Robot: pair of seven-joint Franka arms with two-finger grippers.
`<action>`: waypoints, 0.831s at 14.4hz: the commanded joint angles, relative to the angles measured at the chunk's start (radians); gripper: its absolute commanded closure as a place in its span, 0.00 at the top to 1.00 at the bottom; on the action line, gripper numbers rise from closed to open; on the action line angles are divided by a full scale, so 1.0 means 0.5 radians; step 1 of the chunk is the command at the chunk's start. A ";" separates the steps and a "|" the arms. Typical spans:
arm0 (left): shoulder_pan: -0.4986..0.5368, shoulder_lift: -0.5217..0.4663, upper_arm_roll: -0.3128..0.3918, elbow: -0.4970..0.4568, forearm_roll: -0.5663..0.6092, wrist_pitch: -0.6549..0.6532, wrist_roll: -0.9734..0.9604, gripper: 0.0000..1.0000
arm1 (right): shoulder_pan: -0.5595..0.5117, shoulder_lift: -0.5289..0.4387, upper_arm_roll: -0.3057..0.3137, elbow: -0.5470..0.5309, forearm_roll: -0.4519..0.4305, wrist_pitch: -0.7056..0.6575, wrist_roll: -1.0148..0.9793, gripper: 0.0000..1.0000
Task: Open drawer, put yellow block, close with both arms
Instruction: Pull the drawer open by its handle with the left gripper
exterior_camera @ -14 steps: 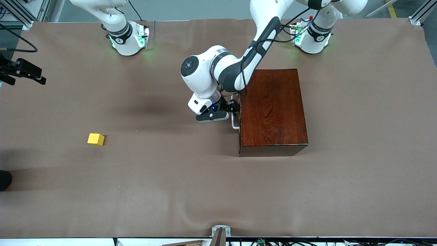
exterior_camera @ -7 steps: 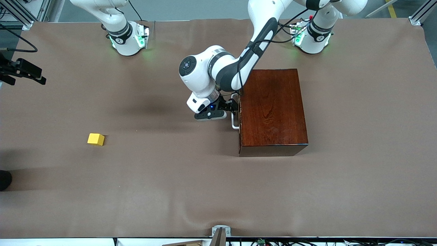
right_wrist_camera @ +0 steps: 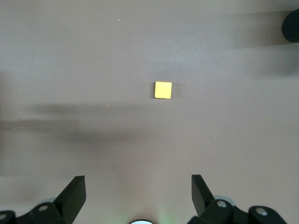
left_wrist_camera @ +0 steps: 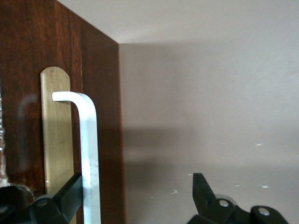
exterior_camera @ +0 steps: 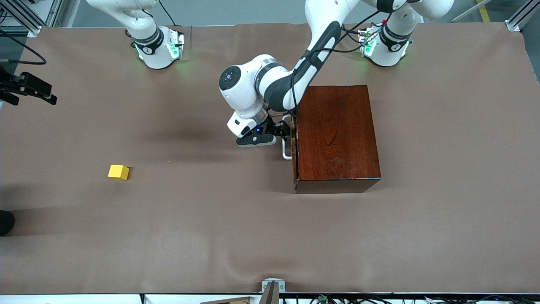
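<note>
Wooden box (exterior_camera: 337, 135) on the brown table (exterior_camera: 211, 236), toward the left arm's end, long axis running from the robots' bases toward the front camera. Drawer (exterior_camera: 295, 147) in the box face that looks to the right arm's end of the table; dark front standing only a sliver out of the box, seen at the corner nearest to the camera. White handle (exterior_camera: 286, 148) upright against that front, its long bar parallel to the box's long axis, mounted on a brass-coloured plate (left_wrist_camera: 56, 140).

Left gripper (exterior_camera: 286, 131) at the handle, spread wide around the bar: one finger (left_wrist_camera: 70, 193) touching it, the other well apart from it.

Yellow block (exterior_camera: 118, 172) flat on the table toward the right arm's end, well apart from the box, a little nearer to the front camera than the handle, nothing touching it.

Right gripper (right_wrist_camera: 138, 184) waiting high over the table, fingers spread, holding nothing, with the yellow block (right_wrist_camera: 163, 90) far below.
</note>
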 commanded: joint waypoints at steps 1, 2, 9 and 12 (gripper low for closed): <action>-0.017 0.059 -0.015 0.052 -0.005 0.112 -0.092 1.00 | -0.035 -0.047 0.016 -0.036 0.028 -0.009 -0.022 1.00; -0.017 0.065 -0.018 0.055 -0.008 0.134 -0.092 1.00 | -0.029 -0.047 0.016 -0.033 0.028 -0.009 -0.019 1.00; -0.017 0.086 -0.021 0.062 -0.097 0.361 -0.260 1.00 | -0.035 -0.035 0.013 -0.030 0.025 -0.006 -0.003 1.00; -0.017 0.086 -0.036 0.065 -0.094 0.395 -0.267 1.00 | -0.044 -0.019 0.010 -0.030 0.022 -0.009 -0.003 1.00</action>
